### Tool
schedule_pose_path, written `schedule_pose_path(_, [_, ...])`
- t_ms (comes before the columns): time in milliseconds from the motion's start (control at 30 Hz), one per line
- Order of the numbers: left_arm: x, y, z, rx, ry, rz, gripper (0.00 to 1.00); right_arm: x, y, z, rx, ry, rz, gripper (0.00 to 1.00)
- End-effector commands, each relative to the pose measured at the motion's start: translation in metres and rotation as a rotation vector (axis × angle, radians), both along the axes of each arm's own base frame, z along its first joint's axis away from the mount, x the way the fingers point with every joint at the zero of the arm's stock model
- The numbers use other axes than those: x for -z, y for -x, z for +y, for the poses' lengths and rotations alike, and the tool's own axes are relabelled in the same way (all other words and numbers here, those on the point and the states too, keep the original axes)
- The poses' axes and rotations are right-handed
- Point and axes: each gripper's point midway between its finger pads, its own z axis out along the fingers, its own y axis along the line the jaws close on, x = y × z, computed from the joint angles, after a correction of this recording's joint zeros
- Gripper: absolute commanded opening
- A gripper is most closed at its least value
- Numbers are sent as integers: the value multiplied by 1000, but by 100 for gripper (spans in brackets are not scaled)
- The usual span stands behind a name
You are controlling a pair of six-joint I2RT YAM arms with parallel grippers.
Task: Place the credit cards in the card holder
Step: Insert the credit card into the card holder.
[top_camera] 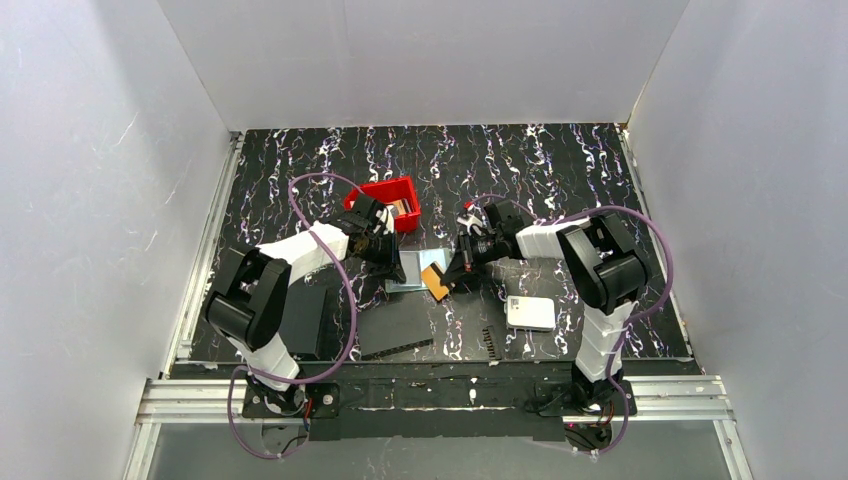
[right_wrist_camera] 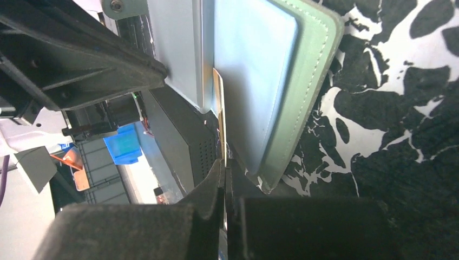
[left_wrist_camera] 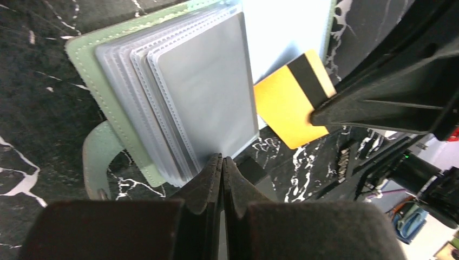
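Closest to the wrist lens, the left gripper point(left_wrist_camera: 222, 162) has its fingers pressed together on the lower edge of the top translucent pocket of the card holder point(left_wrist_camera: 92, 51), which lies open on the table point(top_camera: 560, 170) with its pockets fanned. Opposite it, the right gripper point(right_wrist_camera: 223, 179) is clamped on an orange card point(left_wrist_camera: 284, 111), whose far end rests against the holder's inner right side. Farther out stand a red bin point(top_camera: 385, 195) and a white box point(top_camera: 530, 312).
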Motion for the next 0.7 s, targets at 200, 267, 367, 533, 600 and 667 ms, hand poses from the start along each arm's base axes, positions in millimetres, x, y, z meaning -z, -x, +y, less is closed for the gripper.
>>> schedule_pose_path(200, [36, 10, 38, -15, -216, 44, 0, -22, -9, -2, 20, -3, -107, 1])
schedule_pose_path(267, [37, 11, 41, -21, -233, 46, 0, -31, -10, 1, 24, -33, -110, 1])
schedule_pose_path(367, [39, 12, 43, -22, -248, 54, 0, -40, -11, 4, 23, -59, -111, 1])
schedule_pose_path(533, [41, 13, 42, -22, -244, 65, 0, -38, -11, 7, 14, -62, -109, 1])
schedule_pose_path(600, [41, 14, 42, -20, -239, 67, 0, -33, -9, 9, 2, -62, -94, 1])
schedule_pose_path(667, [41, 14, 41, -20, -237, 66, 0, -28, -8, 12, -7, -65, -85, 1])
